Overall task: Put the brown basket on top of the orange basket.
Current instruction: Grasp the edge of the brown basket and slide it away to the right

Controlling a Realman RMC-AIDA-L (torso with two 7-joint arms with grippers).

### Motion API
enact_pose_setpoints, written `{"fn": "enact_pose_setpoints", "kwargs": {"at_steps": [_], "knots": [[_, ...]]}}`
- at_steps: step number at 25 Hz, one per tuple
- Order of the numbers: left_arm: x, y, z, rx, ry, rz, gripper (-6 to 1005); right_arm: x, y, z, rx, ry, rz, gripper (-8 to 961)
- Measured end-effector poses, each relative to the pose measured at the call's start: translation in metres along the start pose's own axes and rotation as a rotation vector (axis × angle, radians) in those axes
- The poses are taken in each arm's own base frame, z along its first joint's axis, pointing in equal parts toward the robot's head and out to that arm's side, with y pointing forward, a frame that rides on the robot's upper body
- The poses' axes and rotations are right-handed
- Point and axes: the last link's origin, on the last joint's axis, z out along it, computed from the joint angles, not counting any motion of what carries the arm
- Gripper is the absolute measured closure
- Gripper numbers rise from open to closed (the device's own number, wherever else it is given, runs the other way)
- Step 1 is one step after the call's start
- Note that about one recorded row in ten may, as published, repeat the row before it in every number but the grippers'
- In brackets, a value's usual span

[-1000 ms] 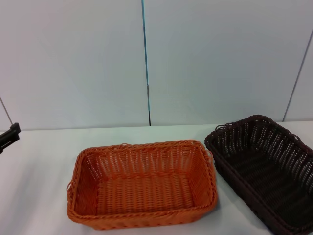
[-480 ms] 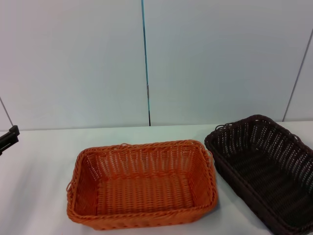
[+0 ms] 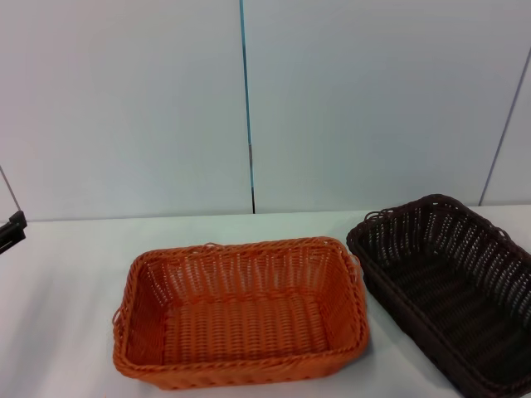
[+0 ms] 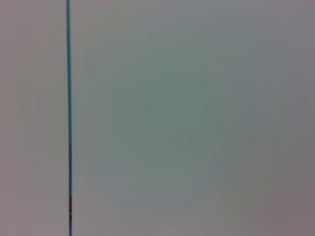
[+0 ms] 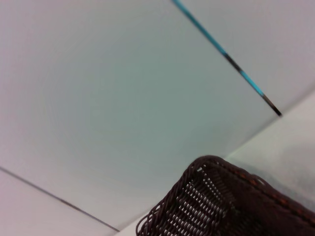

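The orange basket [image 3: 241, 311] sits empty on the white table at the front centre of the head view. The brown basket [image 3: 452, 286] sits empty on the table just to its right, turned at an angle, partly cut off by the picture's edge. One corner of the brown basket's rim also shows in the right wrist view [image 5: 221, 206]. Only a dark tip of my left gripper [image 3: 10, 232] shows at the far left edge, well away from both baskets. My right gripper is out of view.
A white table [image 3: 66, 290] carries both baskets. Behind it stands a pale panelled wall [image 3: 348, 108] with a thin blue seam [image 3: 246, 99]. The left wrist view shows only that wall [image 4: 187, 118].
The dark tip of my left gripper has slid further toward the left edge of the head view. The baskets have not moved.
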Motion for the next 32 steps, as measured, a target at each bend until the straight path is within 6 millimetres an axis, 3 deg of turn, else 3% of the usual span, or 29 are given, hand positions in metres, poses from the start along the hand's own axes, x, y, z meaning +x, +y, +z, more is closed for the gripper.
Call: {"fn": "enact_pose_setpoints", "kwargs": {"at_steps": [7,19,25,32], "knots": [[0.004,-0.001,0.001,0.002,0.009,0.002,93,0.006,-0.027,0.003,-0.07,0.021,-0.265,213],[0.004,-0.001,0.003,0.01,0.009,0.002,94,0.016,-0.067,0.025,-0.49,-0.488,-0.811,212],[0.002,-0.001,0.003,0.011,0.004,-0.001,94,0.004,-0.076,0.031,-0.476,-0.631,-0.87,211],[0.002,-0.002,0.003,0.013,0.003,0.001,94,-0.004,-0.071,0.033,-0.477,-0.669,-0.869,211]]}}
